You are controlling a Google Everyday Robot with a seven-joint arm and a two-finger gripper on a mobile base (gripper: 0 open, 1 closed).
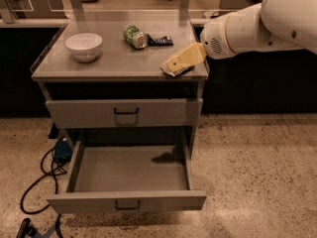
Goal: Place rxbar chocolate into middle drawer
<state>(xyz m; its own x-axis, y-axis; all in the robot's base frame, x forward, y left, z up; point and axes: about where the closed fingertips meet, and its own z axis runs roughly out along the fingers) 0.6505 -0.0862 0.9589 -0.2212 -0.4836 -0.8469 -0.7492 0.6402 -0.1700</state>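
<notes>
- The step in hand looks like the pick-up: the gripper (174, 66) hovers over the front right corner of the table (114, 66), above the rxbar chocolate (177, 73).
- The rxbar chocolate lies at that corner, close to the table's front edge. Only a dark strip of its wrapper shows beneath the gripper's yellow tip.
- I cannot tell whether the gripper is spread, pressed together or already pinching the bar, because its own body covers the contact.
- The middle drawer (148, 201) is pulled fully out below and looks bare inside, apart from a shadow near its right wall — so nothing needs opening.
- Judged from this, the next move calls for a firm hold on the bar. It then needs a lift clear of the table edge and a carry forward and down past the closed drawer front (89, 114) above, with the release over the open tray.
- The dark blue bar (159, 40) beside the green can (133, 36) is the wrong item — it lies well behind.
- The bar rests on the table and is not raised off it.
- The arm's upper part is cut off at the right.
</notes>
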